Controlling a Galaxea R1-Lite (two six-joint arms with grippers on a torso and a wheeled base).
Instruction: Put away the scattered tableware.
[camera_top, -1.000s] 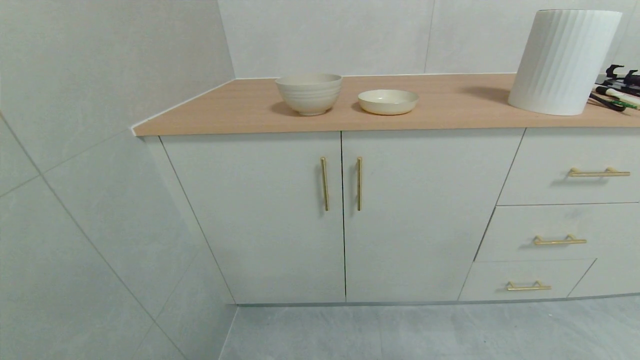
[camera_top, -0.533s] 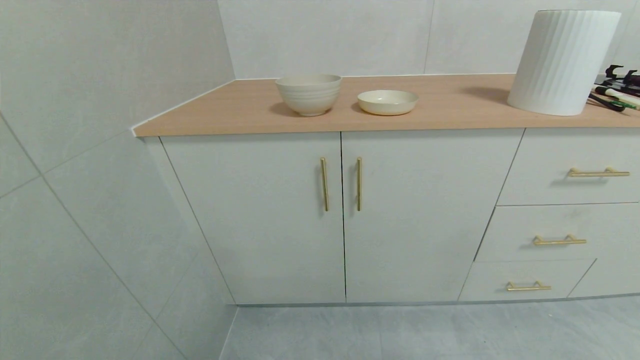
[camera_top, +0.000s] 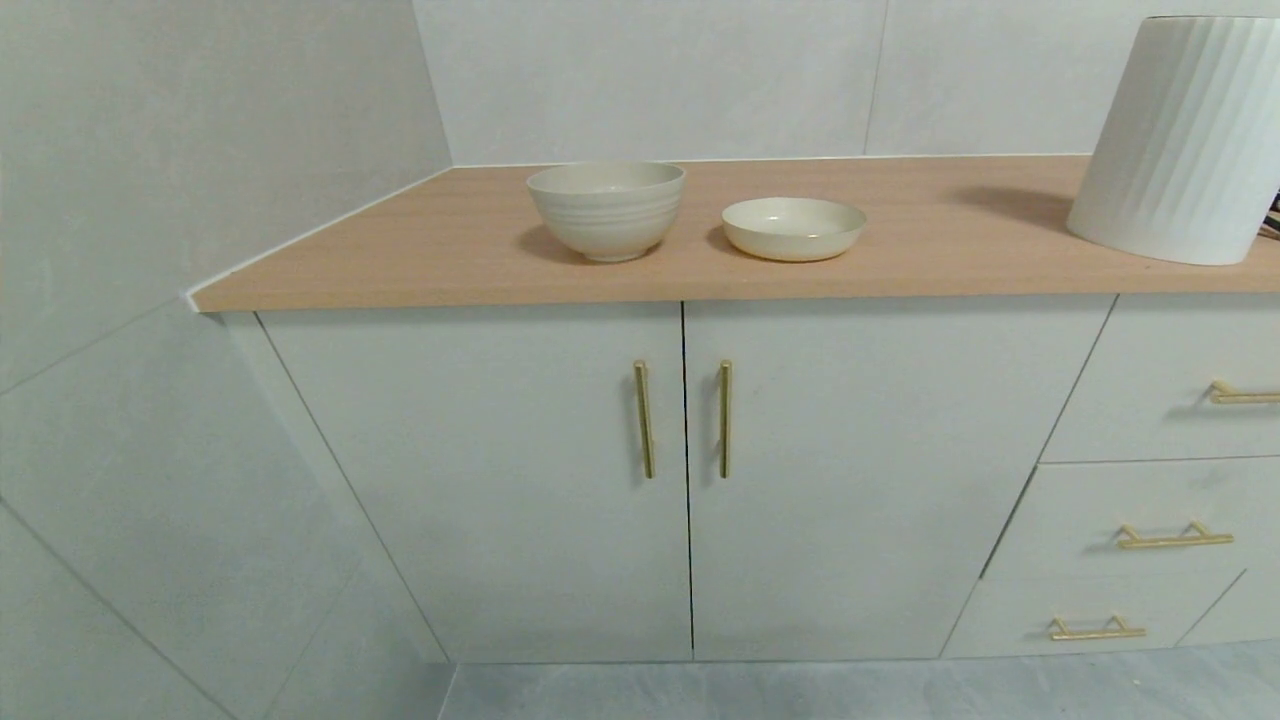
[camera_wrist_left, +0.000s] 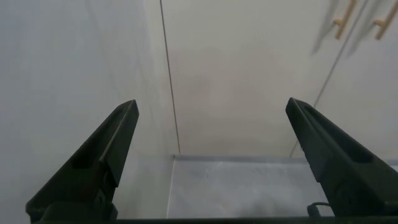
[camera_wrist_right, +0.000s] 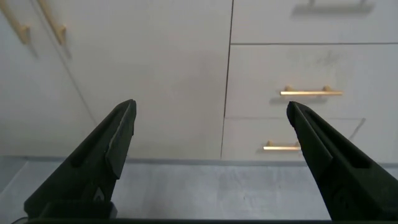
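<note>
Your left gripper (camera_wrist_left: 210, 109) hangs low before the cabinet, near the floor, jaws spread wide and holding nothing. That reads as a ready posture, not a grasp.

On the counter (camera_top: 400, 260) the tableware sits toward the left end, back from the front edge. The bowl (camera_top: 606, 210) stands upright. Its bottom is hidden from you, but nothing shows above the rim. Just beside it, apart and not touching, lies the dish (camera_top: 793, 228), shallow, upright and bare inside. Both are open to a grasp from above or at the rim.

Below them the left door (camera_top: 480, 480) and right door (camera_top: 860, 470) are shut, so you cannot tell what the cabinet holds. The two handles (camera_top: 644, 419) flank the seam, directly under the gap between bowl and dish. That cabinet is the likely store, so a door probably comes first.

Further right a ribbed canister (camera_top: 1185, 140) stands on the counter, well apart from the dish. Its top is out of sight and its contents unknown. Under it the drawers (camera_top: 1170, 380) are closed.

Your right gripper (camera_wrist_right: 210, 107) also waits low, facing the drawers, jaws wide and empty.
</note>
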